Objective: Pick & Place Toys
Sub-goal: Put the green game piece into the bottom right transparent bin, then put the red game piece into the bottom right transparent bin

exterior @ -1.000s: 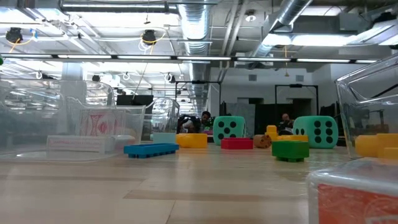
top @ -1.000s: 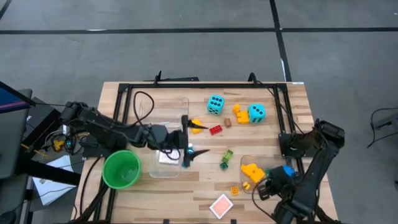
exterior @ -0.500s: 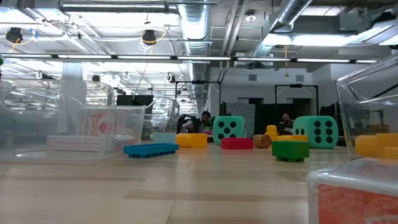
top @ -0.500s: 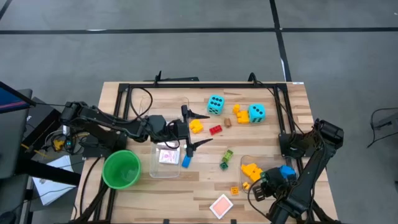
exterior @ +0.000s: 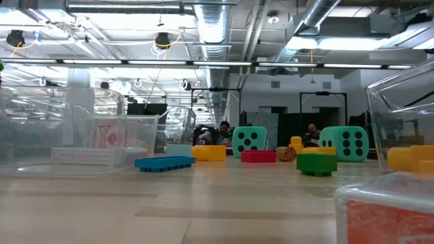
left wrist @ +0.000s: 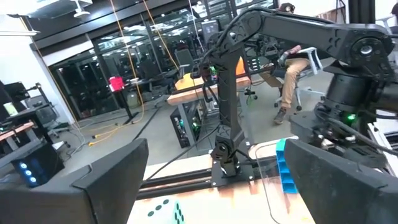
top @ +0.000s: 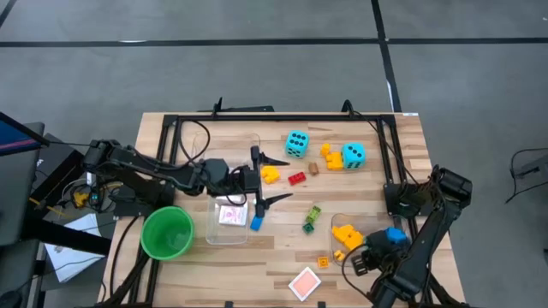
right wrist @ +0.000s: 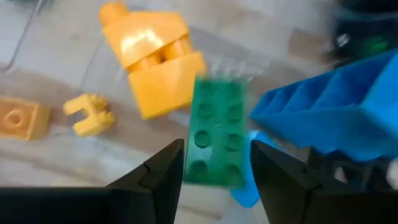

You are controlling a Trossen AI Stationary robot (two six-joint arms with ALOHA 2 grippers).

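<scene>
My left gripper (top: 282, 178) is open and empty, high over the table's middle, its fingers well above a yellow brick (top: 270, 174) without touching it. A red brick (top: 296, 178) lies just beyond. My right gripper (right wrist: 214, 165) is opening around a green brick (right wrist: 214, 130) over the right clear bin (top: 336, 219), which holds a yellow brick (top: 347, 233) and a blue brick (top: 394, 233). Two cyan dice (top: 297, 143) (top: 353, 155) rest on the table at the far side. A blue brick (top: 255, 221) lies by the left bin (top: 210, 238). My right gripper is letting go of the green brick between its two fingers, which lie on its two long sides (right wrist: 189, 155) near one end. The brick's face with round marks is toward the wrist camera. It sticks out beyond the fingertips, lifted clear above the yellow and blue bricks in the bin.
A green cup (top: 167, 233) stands at the near left. A playing card (top: 229, 214) lies in the left bin, another (top: 305, 282) near the front edge. A second green brick (top: 312, 217), small orange pieces (top: 322, 262) and an orange brick (top: 330, 155) lie on the table.
My left gripper has moved from over the left bin's right wall a little toward the far edge, to above the yellow brick, then kept still. The bricks, dice and cards on the table have not moved.
</scene>
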